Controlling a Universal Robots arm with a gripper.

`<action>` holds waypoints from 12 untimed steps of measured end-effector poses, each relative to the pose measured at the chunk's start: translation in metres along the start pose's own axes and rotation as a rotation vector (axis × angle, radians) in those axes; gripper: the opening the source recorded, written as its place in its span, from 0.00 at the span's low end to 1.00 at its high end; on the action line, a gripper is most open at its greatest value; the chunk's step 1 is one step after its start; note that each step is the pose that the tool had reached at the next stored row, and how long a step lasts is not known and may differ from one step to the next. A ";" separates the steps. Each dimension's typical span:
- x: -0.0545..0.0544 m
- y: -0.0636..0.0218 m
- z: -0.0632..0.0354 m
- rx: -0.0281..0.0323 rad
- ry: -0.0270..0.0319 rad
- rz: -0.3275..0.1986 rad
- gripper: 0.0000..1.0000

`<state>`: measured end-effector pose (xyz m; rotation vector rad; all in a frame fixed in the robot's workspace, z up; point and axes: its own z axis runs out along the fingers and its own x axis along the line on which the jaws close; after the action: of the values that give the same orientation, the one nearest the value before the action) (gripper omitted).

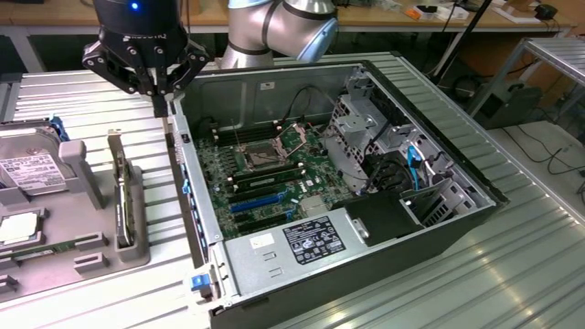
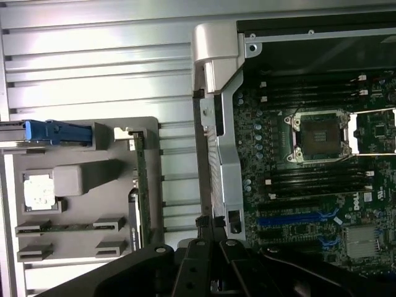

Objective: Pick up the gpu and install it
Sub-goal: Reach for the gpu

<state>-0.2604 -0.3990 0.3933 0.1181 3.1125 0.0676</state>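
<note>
The gpu (image 1: 122, 205) is a thin dark card standing on edge in a slot of the grey holder tray (image 1: 96, 264), at the exterior view's left, beside the open computer case (image 1: 366, 240). In the wrist view the gpu (image 2: 140, 185) runs along the tray's (image 2: 86, 133) edge nearest the case. My gripper (image 1: 164, 104) hangs above the table at the case's far left corner, well beyond the card. Its black fingers (image 2: 197, 260) are shut together with nothing between them, close to the case's silver side wall (image 2: 226, 154).
The tray also holds a hard drive (image 1: 27, 171), a processor chip (image 1: 18, 229) and a green memory stick (image 1: 41, 250). Inside the case lie the motherboard, the processor socket (image 1: 260, 156) and blue expansion slots (image 1: 256, 203). The arm's base (image 1: 274, 31) stands behind the case.
</note>
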 end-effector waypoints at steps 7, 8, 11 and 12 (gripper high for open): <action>0.009 -0.0007 -0.0003 0.0000 0.0000 0.000 0.10; 0.010 -0.0007 -0.0003 0.0000 0.0000 0.000 0.10; 0.015 -0.0011 -0.0004 0.0000 0.0000 0.000 0.10; 0.016 -0.0012 -0.0004 0.0000 0.0000 0.000 0.10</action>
<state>-0.2763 -0.3989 0.3933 0.1181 3.1125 0.0676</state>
